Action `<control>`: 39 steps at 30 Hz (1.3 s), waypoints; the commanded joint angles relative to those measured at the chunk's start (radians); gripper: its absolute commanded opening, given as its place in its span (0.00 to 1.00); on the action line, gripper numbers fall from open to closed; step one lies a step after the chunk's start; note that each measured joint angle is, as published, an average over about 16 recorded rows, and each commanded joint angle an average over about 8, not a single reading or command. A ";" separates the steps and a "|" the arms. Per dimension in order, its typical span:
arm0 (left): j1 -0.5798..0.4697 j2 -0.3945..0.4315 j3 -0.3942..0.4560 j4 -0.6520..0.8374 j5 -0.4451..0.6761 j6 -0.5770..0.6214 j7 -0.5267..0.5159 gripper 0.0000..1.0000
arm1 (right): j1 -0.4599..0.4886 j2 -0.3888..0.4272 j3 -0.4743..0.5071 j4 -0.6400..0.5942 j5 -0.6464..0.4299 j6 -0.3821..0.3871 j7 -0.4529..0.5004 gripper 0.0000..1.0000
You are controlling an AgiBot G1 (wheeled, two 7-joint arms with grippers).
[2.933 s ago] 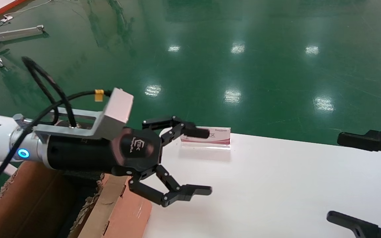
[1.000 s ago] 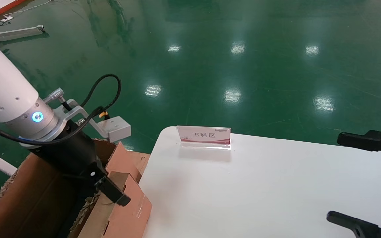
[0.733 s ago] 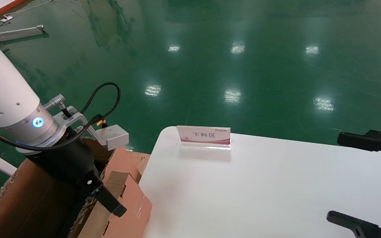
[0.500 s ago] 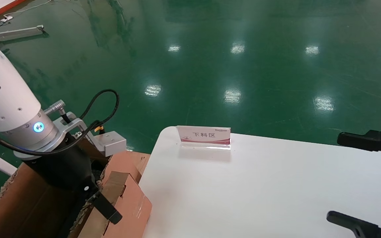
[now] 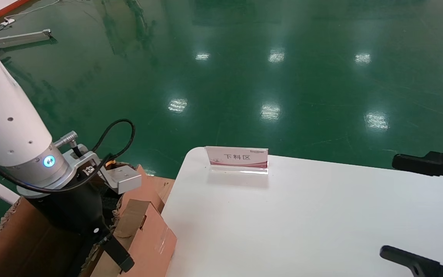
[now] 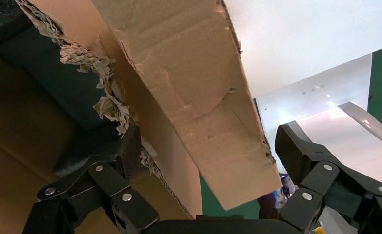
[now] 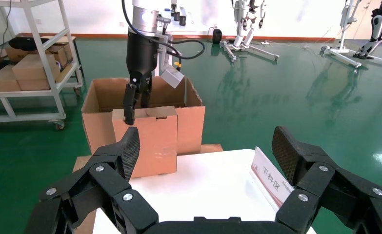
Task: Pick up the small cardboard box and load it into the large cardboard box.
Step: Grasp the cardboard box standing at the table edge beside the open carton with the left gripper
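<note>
The small cardboard box (image 5: 148, 242) stands on the table's left edge, its top closed, pressed against the large cardboard box (image 5: 17, 238). My left gripper (image 5: 110, 257) points down, open. In the left wrist view it (image 6: 209, 146) straddles a brown cardboard panel (image 6: 193, 87), with the large box's ragged wall (image 6: 106, 102) and dark foam (image 6: 47, 73) beside one finger. The right wrist view shows one of its fingers (image 7: 129, 105) in front of the small box (image 7: 150, 146), with the large box (image 7: 189, 122) behind. My right gripper (image 5: 398, 207) hangs open and empty over the table's right side.
A white table (image 5: 302, 223) carries a small sign holder (image 5: 237, 157) at its far edge, also in the right wrist view (image 7: 271, 178). A shelf cart (image 7: 28, 68) with cartons stands beyond the large box. Green floor lies all around.
My left arm has swung from level over the table to pointing down, then sunk lower over the seam between the two boxes. The right gripper has not moved.
</note>
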 commanded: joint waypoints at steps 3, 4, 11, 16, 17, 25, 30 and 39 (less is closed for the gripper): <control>0.011 -0.003 0.006 -0.001 0.004 -0.012 -0.003 1.00 | 0.000 0.000 0.000 0.000 0.000 0.000 0.000 1.00; 0.014 -0.004 0.007 -0.001 0.005 -0.016 -0.002 1.00 | 0.000 0.000 0.000 0.000 0.000 0.000 0.000 1.00; 0.031 -0.008 0.008 -0.002 0.014 -0.044 0.007 1.00 | 0.000 0.000 0.000 0.000 0.000 0.000 0.000 1.00; 0.040 -0.011 0.008 -0.002 0.019 -0.058 0.014 0.60 | 0.000 0.000 0.000 0.000 0.000 0.000 0.000 1.00; 0.041 -0.011 0.008 -0.002 0.020 -0.060 0.015 0.48 | 0.000 0.000 0.000 0.000 0.000 0.000 0.000 1.00; 0.046 -0.013 0.008 -0.003 0.023 -0.068 0.019 0.00 | 0.000 0.000 0.000 0.000 0.000 0.000 0.000 0.31; 0.047 -0.013 0.008 -0.003 0.024 -0.070 0.021 0.00 | 0.000 0.000 0.000 0.000 0.000 0.000 0.000 0.00; 0.048 -0.013 0.009 -0.002 0.023 -0.073 0.021 0.00 | 0.000 0.000 0.000 0.000 0.000 0.000 0.000 0.00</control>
